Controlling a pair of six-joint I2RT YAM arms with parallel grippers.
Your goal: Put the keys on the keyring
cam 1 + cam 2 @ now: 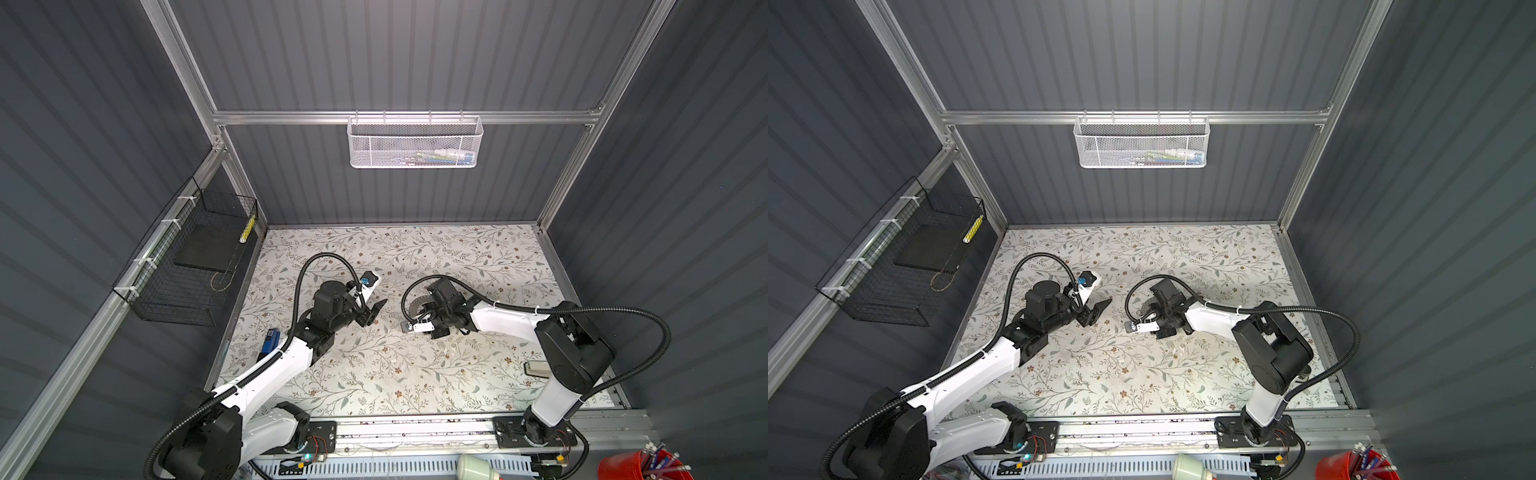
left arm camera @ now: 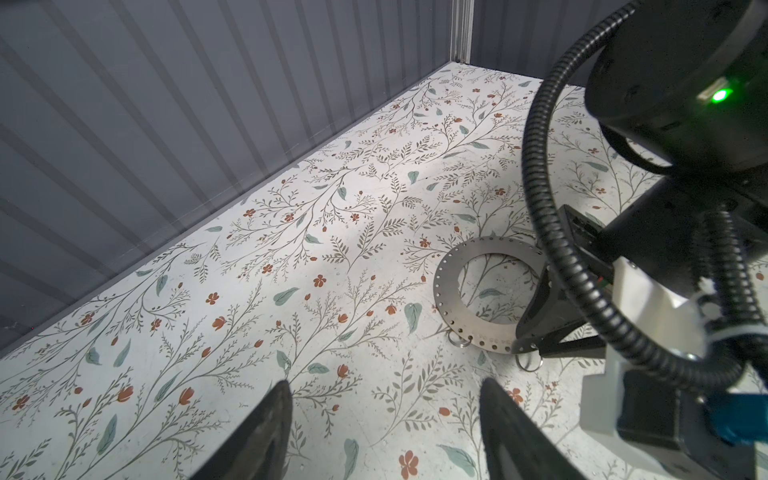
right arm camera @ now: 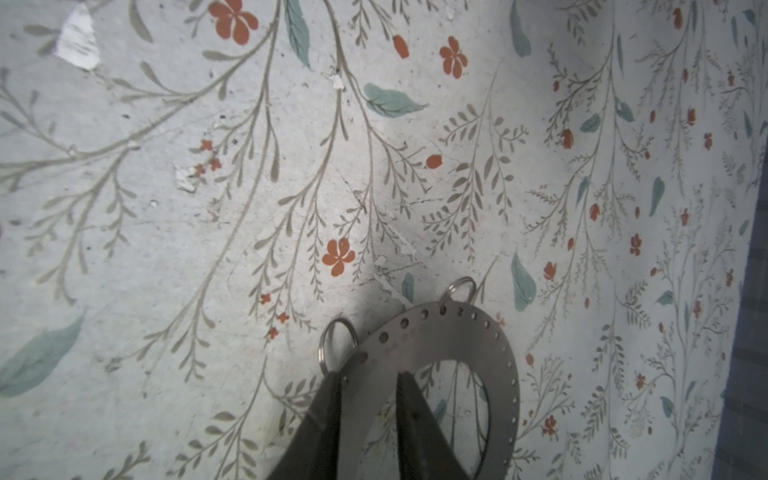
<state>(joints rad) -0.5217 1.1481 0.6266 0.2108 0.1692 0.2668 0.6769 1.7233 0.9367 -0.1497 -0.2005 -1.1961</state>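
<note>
The floral tabletop (image 1: 374, 374) spreads beneath the keyring (image 2: 446, 291), which lies flat on it; the right gripper (image 3: 368, 374) is part open over the keyring's band, one finger inside the hole, one outside; the left gripper (image 2: 386, 382) hovers near the keyring, jaws spread wide over bare tabletop; two small wire loops (image 3: 337, 345) poke out from the keyring's outer edge.

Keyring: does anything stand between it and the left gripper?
Nothing visible does. In the left wrist view, only bare flowered table lies between the open left gripper and the keyring. The right gripper is at its band, not yet pinching it.
</note>
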